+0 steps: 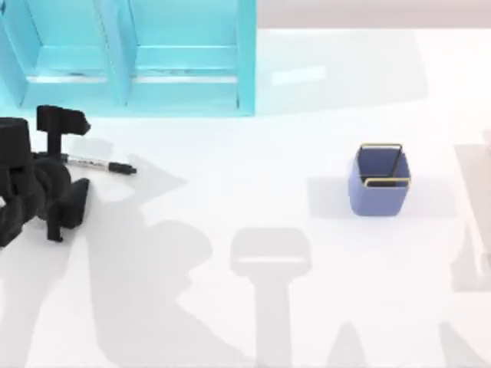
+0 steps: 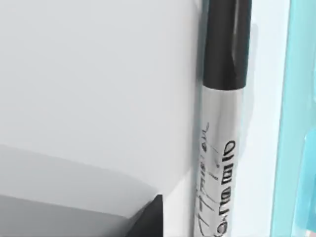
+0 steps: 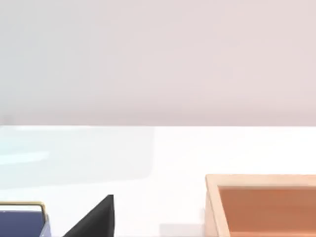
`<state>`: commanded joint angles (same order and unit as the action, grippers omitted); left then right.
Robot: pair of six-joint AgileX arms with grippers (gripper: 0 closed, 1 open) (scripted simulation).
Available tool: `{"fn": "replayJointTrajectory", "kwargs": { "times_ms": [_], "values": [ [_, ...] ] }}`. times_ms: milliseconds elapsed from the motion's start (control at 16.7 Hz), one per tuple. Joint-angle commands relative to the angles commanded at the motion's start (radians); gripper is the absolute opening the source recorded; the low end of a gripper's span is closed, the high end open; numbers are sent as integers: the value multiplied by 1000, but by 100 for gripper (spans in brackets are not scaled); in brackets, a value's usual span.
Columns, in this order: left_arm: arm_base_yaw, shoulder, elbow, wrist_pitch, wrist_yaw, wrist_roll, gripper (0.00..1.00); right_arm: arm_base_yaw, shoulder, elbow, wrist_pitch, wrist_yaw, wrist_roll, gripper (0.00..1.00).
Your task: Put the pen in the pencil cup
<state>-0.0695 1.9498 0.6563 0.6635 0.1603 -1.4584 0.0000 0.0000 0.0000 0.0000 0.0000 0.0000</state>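
Plenty of open table (image 1: 253,153) is left between the pen (image 1: 100,163) at the left and the pencil cup (image 1: 380,184) over on the right, so a straight sideways path is unblocked. The far left is walled off by the turquoise shelf unit (image 1: 130,54), just behind the pen, so little room is given on that far side. The pen's left end is crowded by the left arm (image 1: 38,184). The cup's mouth is left uncovered from above
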Motion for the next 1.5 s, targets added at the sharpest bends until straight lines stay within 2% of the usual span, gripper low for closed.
{"fn": "replayJointTrajectory", "kwargs": {
  "times_ms": [240,600,1380,1500],
  "values": [
    [-22,182,129,53,-15,-12,100,0,0,0,0,0,0,100],
    [-26,212,154,63,-18,-15,100,0,0,0,0,0,0,100],
    [-26,212,154,63,-18,-15,2,0,0,0,0,0,0,100],
    [-26,212,154,63,-18,-15,0,0,0,0,0,0,0,100]
  ]
}}
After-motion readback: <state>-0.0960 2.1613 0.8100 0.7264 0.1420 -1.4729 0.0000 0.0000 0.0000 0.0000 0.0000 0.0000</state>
